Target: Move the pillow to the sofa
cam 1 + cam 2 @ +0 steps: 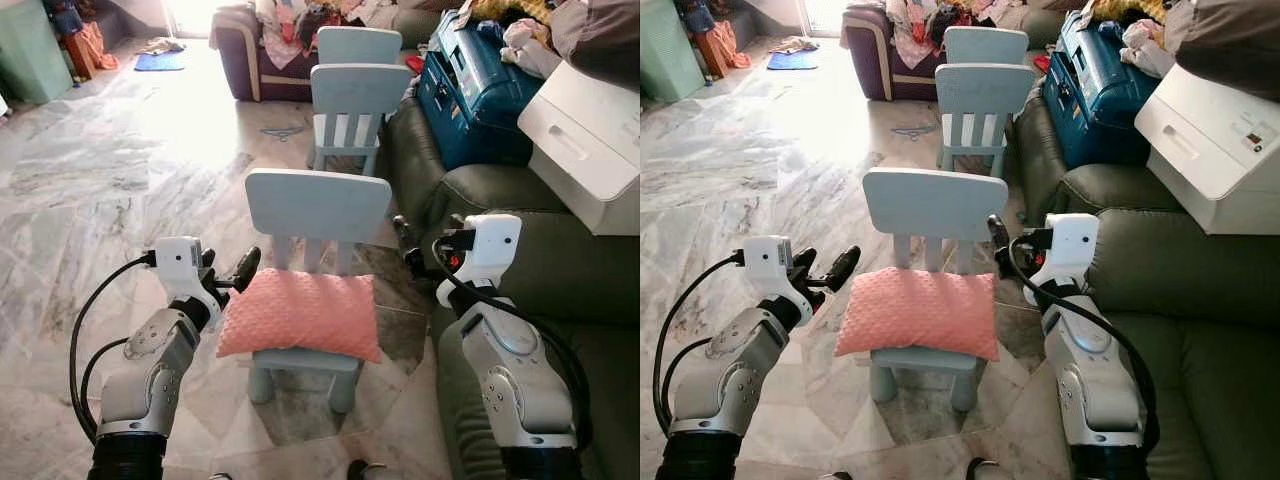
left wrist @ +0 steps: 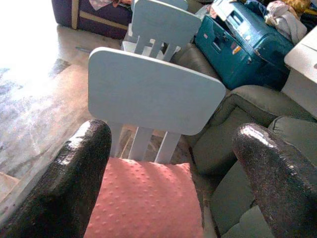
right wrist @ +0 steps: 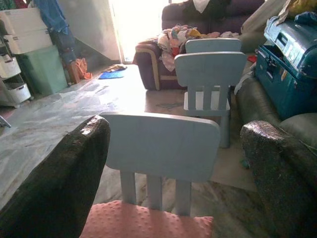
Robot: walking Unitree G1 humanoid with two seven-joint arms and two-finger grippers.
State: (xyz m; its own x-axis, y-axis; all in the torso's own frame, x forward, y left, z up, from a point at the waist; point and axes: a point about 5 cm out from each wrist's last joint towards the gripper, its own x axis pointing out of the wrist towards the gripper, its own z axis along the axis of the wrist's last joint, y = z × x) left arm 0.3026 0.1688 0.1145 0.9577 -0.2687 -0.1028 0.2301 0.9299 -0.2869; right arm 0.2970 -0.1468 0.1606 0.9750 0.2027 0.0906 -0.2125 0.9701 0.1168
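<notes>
Both grippers, left gripper (image 1: pixel 232 272) and right gripper (image 1: pixel 405 245), hung spread beside the pink pillow (image 1: pixel 300 313) on the pale-blue child's chair (image 1: pixel 318 205), apparently poised to close inward and grasp it.

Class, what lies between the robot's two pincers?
The pink pillow on the small blue chair lies between the left pincer and right pincer, in both eye views.
</notes>
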